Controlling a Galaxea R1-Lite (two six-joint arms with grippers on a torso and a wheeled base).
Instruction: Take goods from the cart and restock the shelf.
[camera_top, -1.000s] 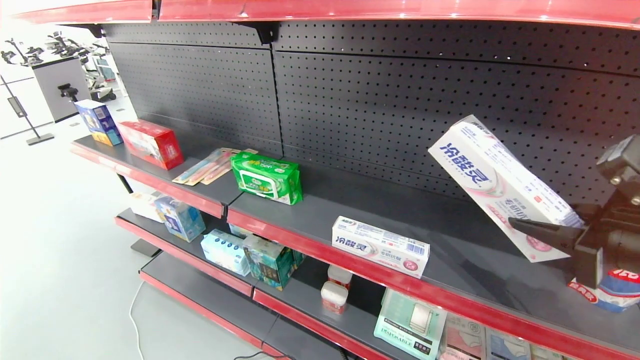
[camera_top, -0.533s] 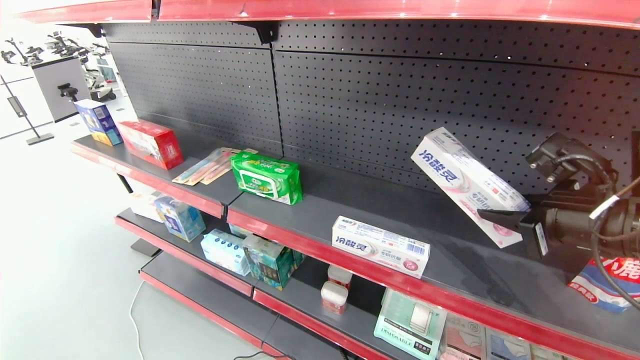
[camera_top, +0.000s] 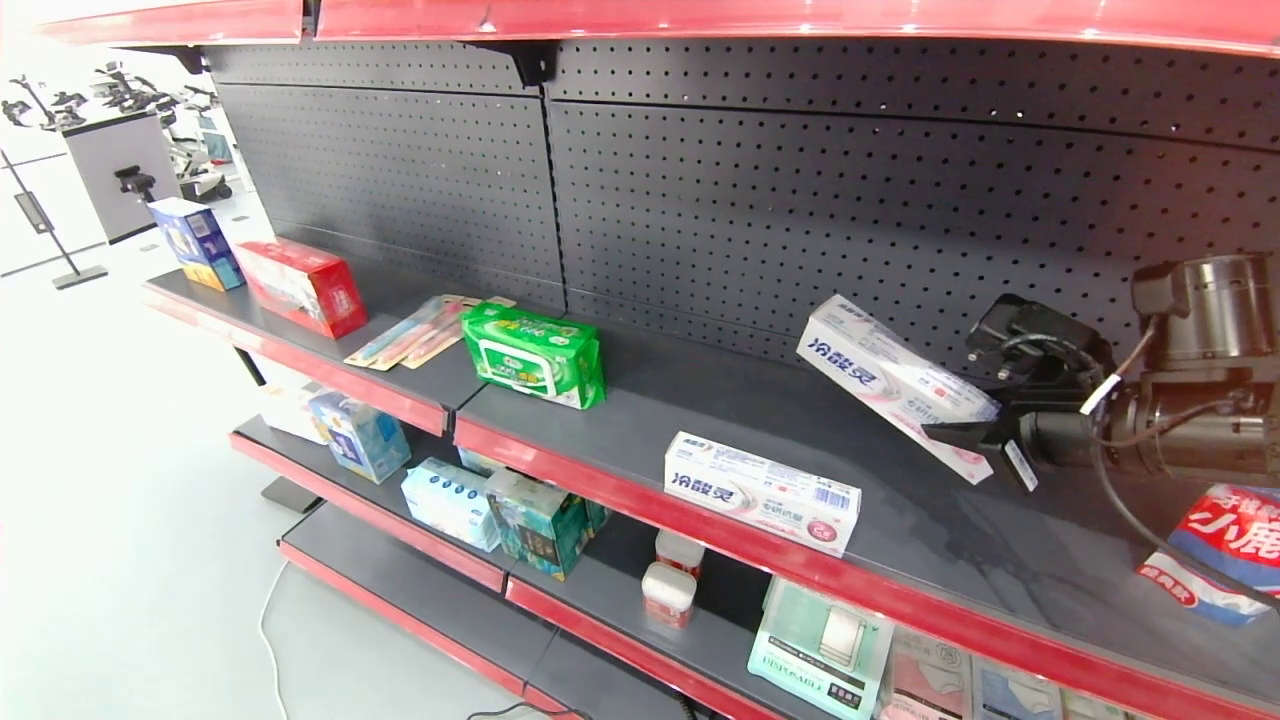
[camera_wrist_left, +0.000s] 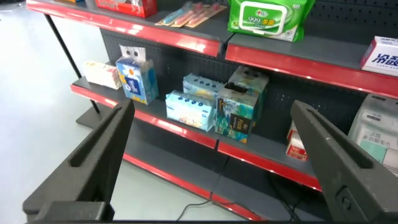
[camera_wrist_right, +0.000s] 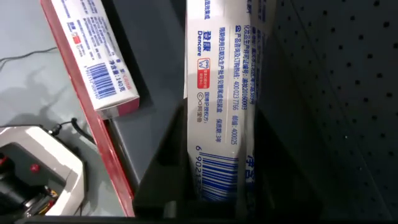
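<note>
My right gripper (camera_top: 975, 445) is shut on a white toothpaste box (camera_top: 885, 385), which tilts up to the left just above the dark shelf board (camera_top: 700, 420), close to the pegboard back. The same box (camera_wrist_right: 217, 99) runs lengthwise between the fingers in the right wrist view. A second, matching toothpaste box (camera_top: 762, 491) lies flat at the shelf's red front edge, also seen as the box (camera_wrist_right: 90, 53) in the right wrist view. My left gripper (camera_wrist_left: 217, 162) is open and holds nothing, hanging in front of the lower shelves.
On the same shelf sit a green wipes pack (camera_top: 533, 355), toothbrush packs (camera_top: 420, 330), a red box (camera_top: 300, 287), a blue box (camera_top: 195, 243), and a red-blue bag (camera_top: 1225, 555) at the right. Lower shelves (camera_wrist_left: 205, 134) hold tissue packs and boxes. Perforated back panel (camera_top: 800, 200) stands behind.
My right gripper has carried the held toothpaste box down and to the left, deeper over the shelf and lower toward the board. The box tilts less steeply now.
</note>
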